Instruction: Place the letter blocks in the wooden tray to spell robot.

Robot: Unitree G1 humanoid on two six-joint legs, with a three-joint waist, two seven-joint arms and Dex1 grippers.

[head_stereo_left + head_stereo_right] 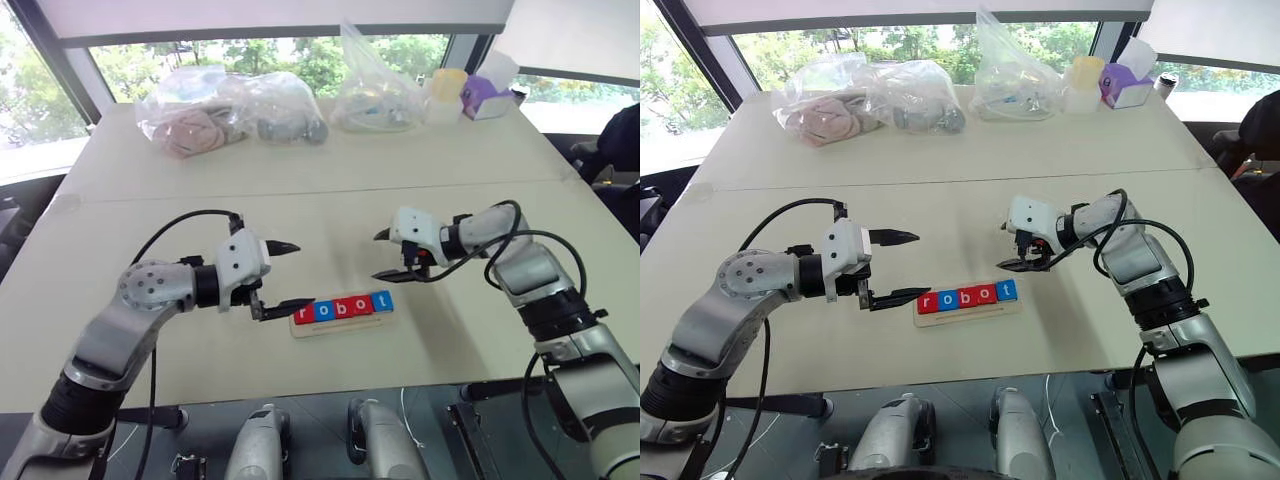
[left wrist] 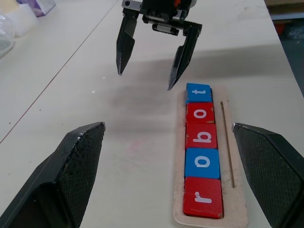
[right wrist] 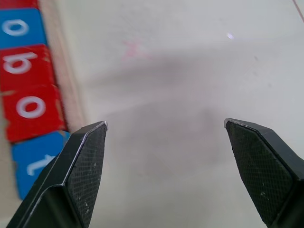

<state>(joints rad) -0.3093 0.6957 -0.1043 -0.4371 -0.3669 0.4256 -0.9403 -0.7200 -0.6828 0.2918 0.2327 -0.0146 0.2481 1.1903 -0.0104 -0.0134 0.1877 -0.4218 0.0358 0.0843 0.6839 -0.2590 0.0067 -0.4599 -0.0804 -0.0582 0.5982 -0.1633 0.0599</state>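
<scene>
Both grippers have their fingers spread and hold nothing: the left gripper (image 1: 287, 273) just beside the wooden tray (image 1: 343, 325), the right gripper (image 1: 381, 255) above its other end. The left wrist view shows the letter blocks (image 2: 202, 156) spelling robot inside.

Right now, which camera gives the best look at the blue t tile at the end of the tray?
The left wrist view: the t tile lies fully visible, letter clear, at the tray's far end. The right wrist view shows it partly hidden behind a finger. In both eye views it is small but readable.
</scene>
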